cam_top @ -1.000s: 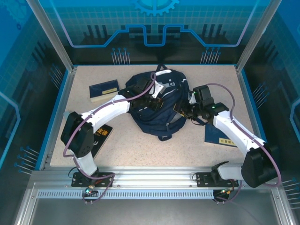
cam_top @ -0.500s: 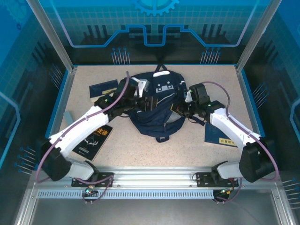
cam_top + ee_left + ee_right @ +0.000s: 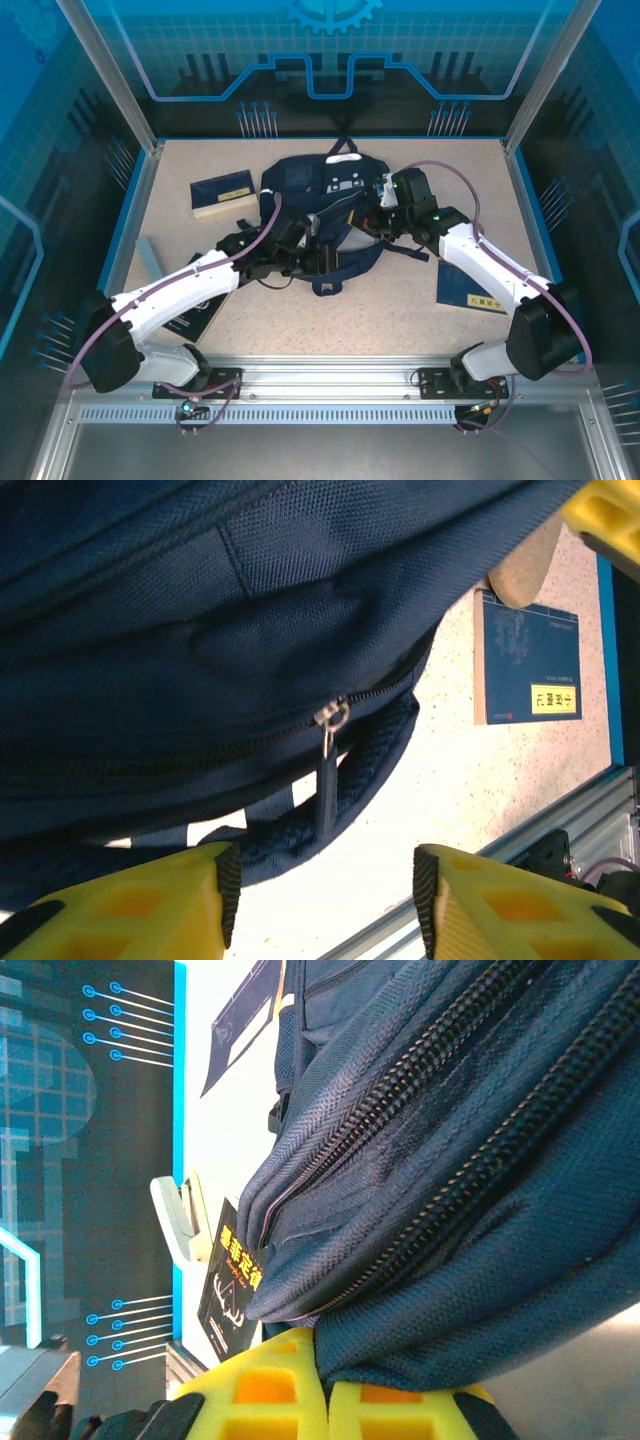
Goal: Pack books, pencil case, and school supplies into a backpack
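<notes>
Navy fabric of one backpack (image 3: 335,205) sits between two books (image 3: 221,192), right tool (image 3: 322,1350) pinching it, left tool (image 3: 322,880) spread apart

Enclosed robotics test cell, laboratory type. The speckled, blue-rimmed table (image 3: 400,305) has aluminium posts (image 3: 110,75) at its far corners and translucent blue panels (image 3: 200,60) behind and beside it, printed with a gear emblem (image 3: 330,12) and circuit lines. A metal rail (image 3: 330,380) along its near edge carries the cabled left arm (image 3: 170,295) and right arm (image 3: 490,265).
</notes>
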You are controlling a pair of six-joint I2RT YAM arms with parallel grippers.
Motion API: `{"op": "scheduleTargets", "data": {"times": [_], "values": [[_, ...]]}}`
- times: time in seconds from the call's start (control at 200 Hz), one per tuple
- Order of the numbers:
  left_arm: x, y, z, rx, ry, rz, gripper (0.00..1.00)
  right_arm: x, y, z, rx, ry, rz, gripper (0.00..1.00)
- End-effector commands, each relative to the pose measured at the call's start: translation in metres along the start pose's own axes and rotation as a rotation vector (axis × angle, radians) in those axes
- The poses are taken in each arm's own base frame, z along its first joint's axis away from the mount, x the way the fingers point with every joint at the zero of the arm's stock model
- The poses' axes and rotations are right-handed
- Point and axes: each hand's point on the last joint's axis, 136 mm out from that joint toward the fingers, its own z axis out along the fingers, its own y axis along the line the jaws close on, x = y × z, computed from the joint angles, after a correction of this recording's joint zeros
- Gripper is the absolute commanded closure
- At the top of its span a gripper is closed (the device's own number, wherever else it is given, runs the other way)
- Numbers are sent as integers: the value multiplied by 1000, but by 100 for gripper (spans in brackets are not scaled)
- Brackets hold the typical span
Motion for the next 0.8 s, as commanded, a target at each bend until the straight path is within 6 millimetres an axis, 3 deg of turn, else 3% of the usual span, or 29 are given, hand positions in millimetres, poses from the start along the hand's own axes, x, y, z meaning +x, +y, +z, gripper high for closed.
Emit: {"op": "scheduleTargets", "data": {"times": [0.0, 0.29, 0.55, 0.79], "values": [[0, -4, 14, 20, 7, -45, 54, -12, 39, -7, -114, -34, -90, 99], [-6, -5, 30, 18, 1, -61, 66, -9, 41, -6, -120, -25, -90, 100], [-6, 5, 38, -26, -1, -90, 76, -6, 38, -5, -116, -17, -80, 100], [-8, 22, 30, -111, -40, -66, 99, -6, 16, -8, -15, -41, -75, 100]]}}
